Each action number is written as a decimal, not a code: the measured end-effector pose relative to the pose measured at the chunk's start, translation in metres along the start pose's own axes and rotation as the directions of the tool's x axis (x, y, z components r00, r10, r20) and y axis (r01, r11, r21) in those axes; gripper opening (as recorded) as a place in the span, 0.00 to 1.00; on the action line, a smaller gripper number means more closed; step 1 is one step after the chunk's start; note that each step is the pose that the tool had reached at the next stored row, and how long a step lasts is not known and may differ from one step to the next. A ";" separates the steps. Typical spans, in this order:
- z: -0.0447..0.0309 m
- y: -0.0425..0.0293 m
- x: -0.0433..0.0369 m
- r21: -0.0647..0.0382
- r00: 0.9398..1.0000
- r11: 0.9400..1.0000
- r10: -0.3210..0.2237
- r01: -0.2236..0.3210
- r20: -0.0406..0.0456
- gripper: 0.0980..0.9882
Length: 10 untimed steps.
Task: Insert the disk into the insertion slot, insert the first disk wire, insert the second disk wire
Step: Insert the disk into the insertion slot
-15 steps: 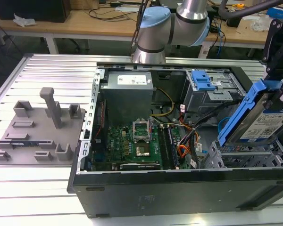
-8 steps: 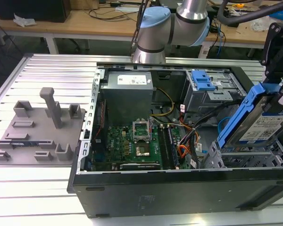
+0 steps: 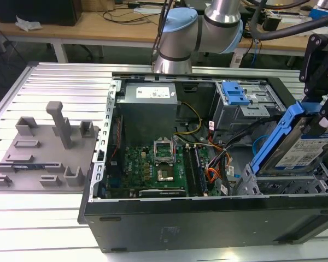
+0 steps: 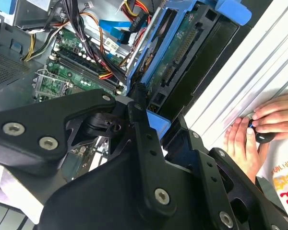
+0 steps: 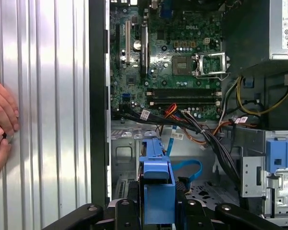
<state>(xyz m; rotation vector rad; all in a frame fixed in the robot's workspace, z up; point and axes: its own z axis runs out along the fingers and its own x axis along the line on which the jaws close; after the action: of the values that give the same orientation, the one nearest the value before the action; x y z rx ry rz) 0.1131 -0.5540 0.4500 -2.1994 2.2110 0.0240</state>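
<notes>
My gripper (image 3: 320,115) is shut on the disk (image 3: 302,152), a silver drive with a white label in a bright blue frame. The disk hangs tilted, one end raised, just above the insertion slot (image 3: 281,186), the low grey perforated cage at the case's front corner on the exterior view's right. In both wrist views the black fingers (image 4: 143,125) clamp the blue frame (image 5: 158,189). The second disk wire (image 5: 189,167), a light-blue looped cable, lies loose inside the case beside the cage (image 3: 256,148). An orange and black wire bundle (image 3: 214,170) runs nearby; whether it is the first disk wire I cannot tell.
The open computer case (image 3: 197,218) holds a motherboard (image 3: 153,169), a power supply (image 3: 147,98) and a taller grey cage with a blue handle (image 3: 235,93). A grey fixture plate (image 3: 44,147) lies outside, on the exterior view's left. A person's hands (image 4: 259,129) rest on the ribbed table beside the case (image 5: 0,120).
</notes>
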 end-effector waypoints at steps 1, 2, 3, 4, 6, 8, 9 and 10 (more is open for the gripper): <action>0.0007 0.0000 0.0000 0.000 1.000 1.000 0.000 0.000 0.000 0.30; 0.0018 0.0000 0.0001 0.000 1.000 1.000 0.000 0.000 0.000 0.30; 0.0035 -0.0001 0.0002 0.000 1.000 1.000 0.000 0.000 0.001 0.30; 0.0044 -0.0002 0.0002 0.000 1.000 1.000 0.000 0.000 0.001 0.30; 0.0070 -0.0002 0.0002 0.000 1.000 1.000 0.000 0.000 0.000 0.30; 0.0107 -0.0003 0.0003 0.000 1.000 1.000 0.000 0.000 0.000 0.30; 0.0133 -0.0004 0.0004 0.000 1.000 1.000 0.000 0.000 0.001 0.30; 0.0152 -0.0004 0.0004 0.000 1.000 1.000 0.000 0.000 0.000 0.30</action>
<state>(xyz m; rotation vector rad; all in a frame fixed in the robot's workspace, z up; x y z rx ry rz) 0.1136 -0.5541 0.4349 -2.1993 2.2108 0.0245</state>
